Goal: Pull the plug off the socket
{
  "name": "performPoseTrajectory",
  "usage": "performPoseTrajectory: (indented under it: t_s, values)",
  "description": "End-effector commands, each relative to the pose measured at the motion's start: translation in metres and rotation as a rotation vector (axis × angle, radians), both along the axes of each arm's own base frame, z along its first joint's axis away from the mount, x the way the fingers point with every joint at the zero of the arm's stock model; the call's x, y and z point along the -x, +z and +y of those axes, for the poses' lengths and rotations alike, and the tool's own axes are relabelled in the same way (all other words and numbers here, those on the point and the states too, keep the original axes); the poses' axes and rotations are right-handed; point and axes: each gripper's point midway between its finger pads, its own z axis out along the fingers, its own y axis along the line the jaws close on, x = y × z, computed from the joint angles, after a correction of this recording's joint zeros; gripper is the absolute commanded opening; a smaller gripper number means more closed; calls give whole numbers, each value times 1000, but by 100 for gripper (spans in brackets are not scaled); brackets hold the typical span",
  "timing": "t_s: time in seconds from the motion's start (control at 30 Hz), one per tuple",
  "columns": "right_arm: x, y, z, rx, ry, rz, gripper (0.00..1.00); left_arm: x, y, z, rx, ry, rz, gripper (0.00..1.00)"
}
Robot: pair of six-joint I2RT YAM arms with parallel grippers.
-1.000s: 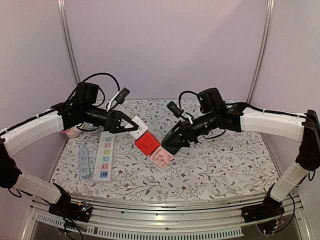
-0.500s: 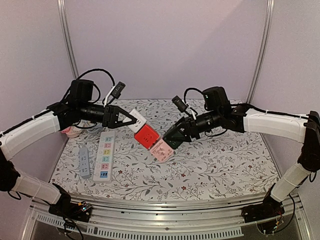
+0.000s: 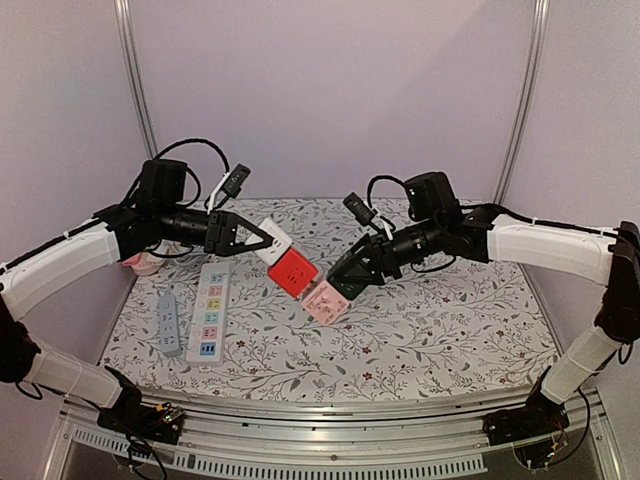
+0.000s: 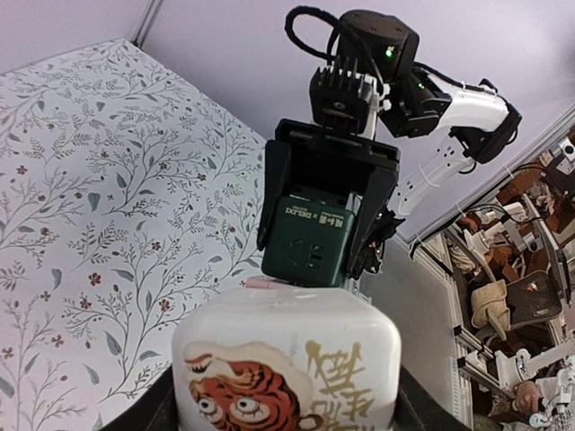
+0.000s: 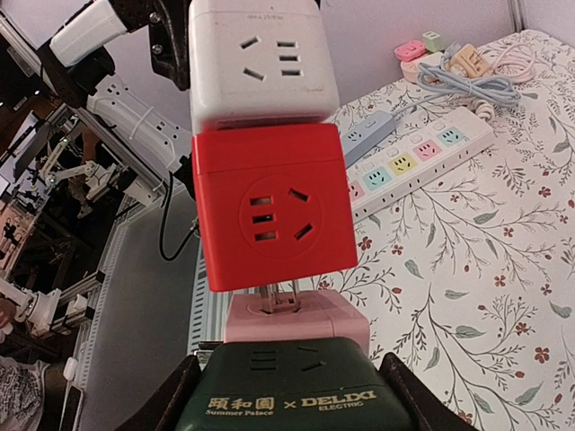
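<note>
Cube-socket chain held mid-air btwn both arms; pin joint showing at the red cube (image 5: 274,215).

L gripper (image 3: 262,241) clamped on white cube (image 5: 260,58), R gripper (image 3: 345,283) clamped on green cube (image 4: 308,235). Ref = red cube: white plugged into its L-arm side, pink cube (image 5: 296,321) on the opp. side, green touching pink beyond that. Bare pins (image 5: 280,296) visible btwn red and pink, so that joint looks part-open. Table (image 3: 450,320) below red; power strip (image 3: 208,310) lies down-left of it. Est. handling: rigid plastic shells, light, glossy faces prob. slippery, pins a tight friction fit. Grip flat opp. faces mid-body and pull straight along the pin axis. Twisting risks bent pins.
</note>
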Motion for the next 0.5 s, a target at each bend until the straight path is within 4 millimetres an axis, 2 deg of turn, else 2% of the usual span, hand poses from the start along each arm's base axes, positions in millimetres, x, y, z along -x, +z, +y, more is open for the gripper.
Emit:
performPoseTrajectory:
  t_s: [0.0, 0.47]
  values:
    - [8, -42, -15, 169, 18, 59, 26, -12, 41, 13, 88, 52, -107, 0]
    - [6, -47, -14, 176, 18, 61, 26, -19, 53, 29, 114, 110, -139, 0]
